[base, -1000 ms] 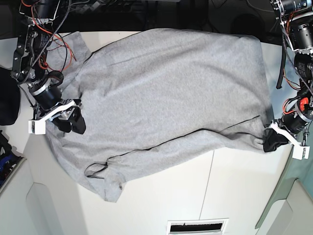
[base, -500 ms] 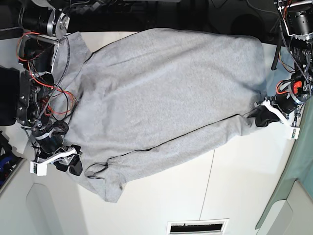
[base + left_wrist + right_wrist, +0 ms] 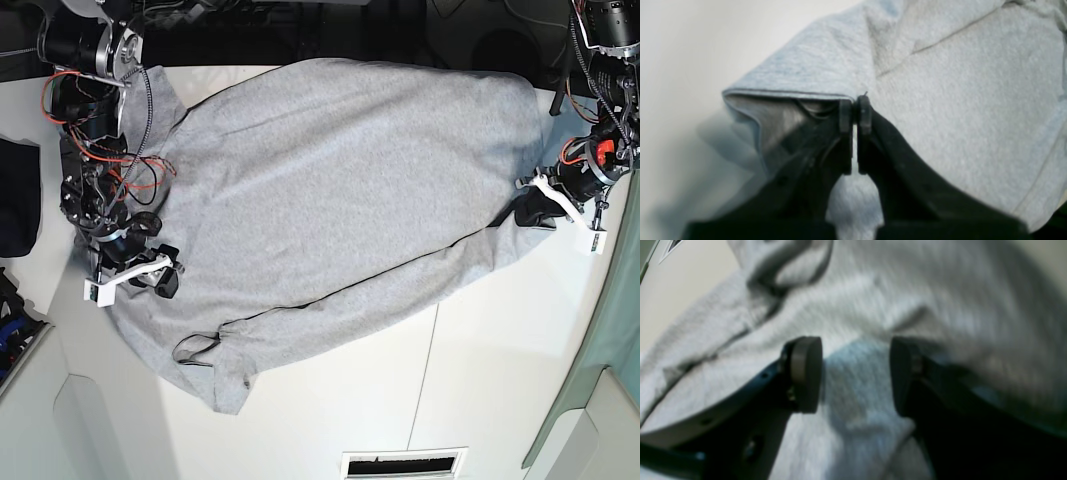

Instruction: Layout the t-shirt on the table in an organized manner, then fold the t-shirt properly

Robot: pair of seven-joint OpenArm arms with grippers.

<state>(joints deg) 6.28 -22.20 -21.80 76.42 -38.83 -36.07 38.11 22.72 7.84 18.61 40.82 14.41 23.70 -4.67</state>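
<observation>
Looking across your three views, much is lost to blur: the right wrist picture is smeared, and the left wrist picture goes soft at the table (image 3: 670, 50) side. No lettering shows on the t-shirt (image 3: 340, 190) anywhere, so you cannot tell which face is up. Its far edge runs into the dark strip at the table's back, and part of one side lies under the right arm's wiring.

You have one t-shirt, spread wide over the white table (image 3: 500, 380) with one long diagonal fold across its lower part and a small dark-trimmed loop near the bottom corner. You have two arms.

Your left gripper (image 3: 530, 210) is closed, its pads (image 3: 845, 111) pinched together on a hemmed corner of the shirt. Your right gripper (image 3: 856, 373) stands with its pads (image 3: 805, 373) well apart, over grey cloth that lies between them; they grip nothing.
</observation>
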